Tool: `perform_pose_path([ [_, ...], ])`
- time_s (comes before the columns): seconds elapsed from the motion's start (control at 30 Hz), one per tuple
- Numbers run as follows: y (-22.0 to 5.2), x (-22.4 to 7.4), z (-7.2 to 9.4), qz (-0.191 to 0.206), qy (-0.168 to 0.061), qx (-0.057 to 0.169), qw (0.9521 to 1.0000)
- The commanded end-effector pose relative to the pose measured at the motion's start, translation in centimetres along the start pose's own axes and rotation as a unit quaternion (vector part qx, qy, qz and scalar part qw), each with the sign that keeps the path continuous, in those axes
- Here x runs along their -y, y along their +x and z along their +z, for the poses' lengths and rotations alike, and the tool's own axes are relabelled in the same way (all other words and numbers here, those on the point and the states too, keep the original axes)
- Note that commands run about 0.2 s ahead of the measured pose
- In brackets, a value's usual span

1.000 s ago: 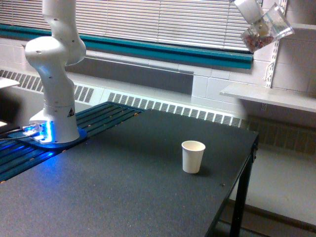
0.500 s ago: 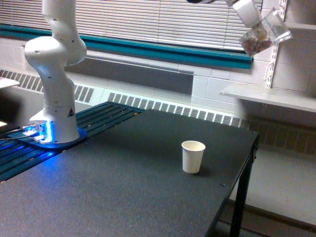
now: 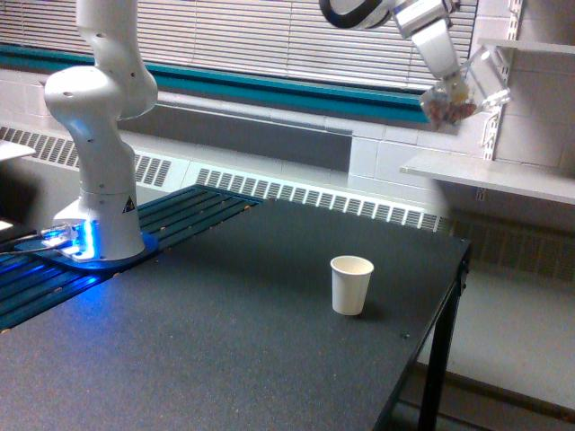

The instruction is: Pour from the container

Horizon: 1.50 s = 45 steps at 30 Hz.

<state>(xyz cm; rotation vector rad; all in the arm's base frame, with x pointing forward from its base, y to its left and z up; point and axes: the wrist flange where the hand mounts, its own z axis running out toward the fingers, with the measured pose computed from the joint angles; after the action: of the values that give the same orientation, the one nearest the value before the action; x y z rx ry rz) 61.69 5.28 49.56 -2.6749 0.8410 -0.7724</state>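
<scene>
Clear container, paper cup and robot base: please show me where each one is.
clear container [image 3: 460, 90], exterior view, see-through wall above the reddish bits
paper cup [image 3: 350, 289], exterior view, outer side wall
robot base [image 3: 106, 220], exterior view, white lower housing

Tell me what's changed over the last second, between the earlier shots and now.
The gripper, shut on the clear container, has come down and toward the exterior view's left, bringing more of the arm into view. The container remains tilted with its brownish-red bits inside; nothing was let go. The paper cup stands where it was on the table, and the robot base is unchanged.
</scene>
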Motion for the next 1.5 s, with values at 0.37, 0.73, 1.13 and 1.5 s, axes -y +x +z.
perform_pose_path([
  [0.37,-3.1,-4.1,2.7,-0.041,-0.021,0.015,0.9988],
  [0.73,-5.6,-6.9,4.8,-0.061,-0.04,0.034,0.9967],
  [1.13,-8.7,-10.1,6.7,-0.077,-0.057,0.059,0.9936],
  [1.5,-11.1,-13.0,7.8,-0.087,-0.078,0.08,0.9899],
])
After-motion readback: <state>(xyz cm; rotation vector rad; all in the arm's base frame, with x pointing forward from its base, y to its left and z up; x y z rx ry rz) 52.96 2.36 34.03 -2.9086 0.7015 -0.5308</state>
